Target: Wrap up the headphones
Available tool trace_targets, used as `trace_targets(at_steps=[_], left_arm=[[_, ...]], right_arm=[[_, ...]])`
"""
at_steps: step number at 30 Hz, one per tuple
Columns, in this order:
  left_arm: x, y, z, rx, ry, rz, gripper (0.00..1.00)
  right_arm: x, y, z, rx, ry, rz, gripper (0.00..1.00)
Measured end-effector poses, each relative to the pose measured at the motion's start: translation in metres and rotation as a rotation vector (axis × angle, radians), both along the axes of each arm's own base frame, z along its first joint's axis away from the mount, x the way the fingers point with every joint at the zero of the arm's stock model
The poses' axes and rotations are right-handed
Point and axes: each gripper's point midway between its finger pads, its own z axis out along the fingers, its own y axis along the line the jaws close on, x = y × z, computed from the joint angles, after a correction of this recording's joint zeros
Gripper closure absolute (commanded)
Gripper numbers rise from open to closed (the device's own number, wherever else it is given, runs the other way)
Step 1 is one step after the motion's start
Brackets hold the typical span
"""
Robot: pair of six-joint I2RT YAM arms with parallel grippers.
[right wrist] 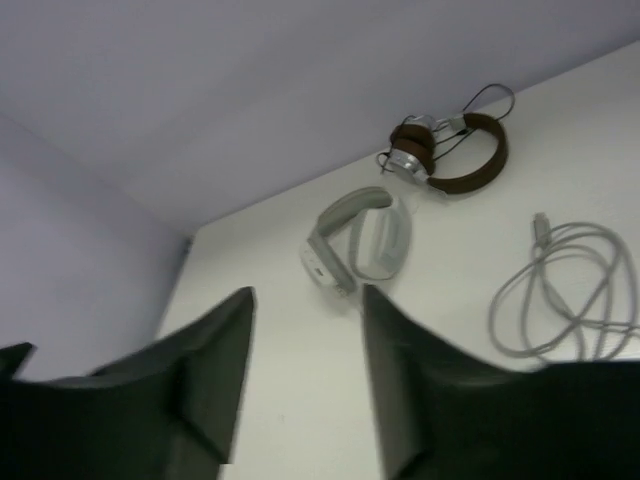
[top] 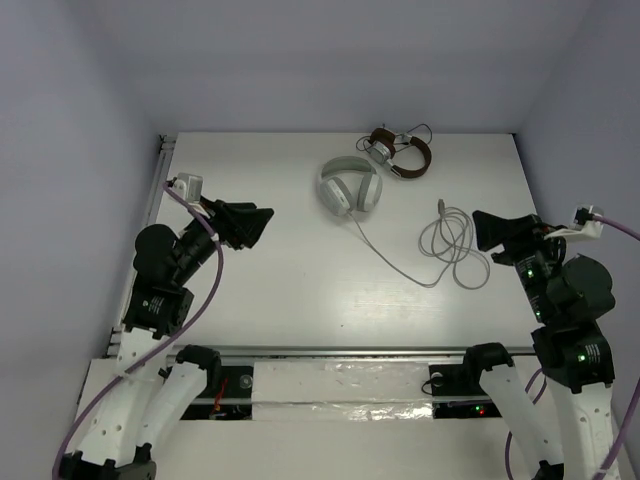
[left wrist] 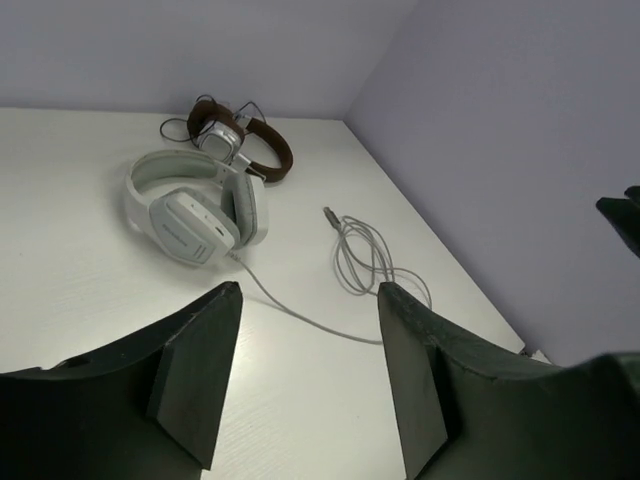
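Note:
The white headphones [top: 349, 187] lie folded at the back middle of the table, also in the left wrist view [left wrist: 195, 208] and the right wrist view [right wrist: 362, 239]. Their thin light-grey cable [top: 452, 246] runs forward and right into loose loops, also seen in the left wrist view [left wrist: 365, 258] and the right wrist view [right wrist: 565, 300]. My left gripper [top: 262, 222] is open and empty, held above the table's left side. My right gripper [top: 481, 230] is open and empty, just right of the cable loops.
Smaller brown-and-silver headphones [top: 398, 150] with a dark cord lie at the back edge, just behind the white ones. Walls enclose the table on the left, back and right. A foil-covered strip [top: 340, 385] runs along the near edge between the arm bases.

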Motion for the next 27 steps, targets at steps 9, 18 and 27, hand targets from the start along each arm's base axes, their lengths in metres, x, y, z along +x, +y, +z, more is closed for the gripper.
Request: trace_targets(at_steps=[9,18,27], left_arm=[[0.046,-0.002,0.015,0.007,0.068,0.066,1.00],[0.160,-0.016,-0.045,0.110,0.270,0.275,1.00],[0.270,-0.072,-0.141,0.375,0.396,0.320,0.79]], right_arm=[[0.003,-0.001,-0.005,0.001,0.024,-0.007,1.00],[0.022,0.003,-0.025,0.010,0.071,-0.006,1.00],[0.038,0.014,-0.043,0.007,0.108,0.040,1.00]])
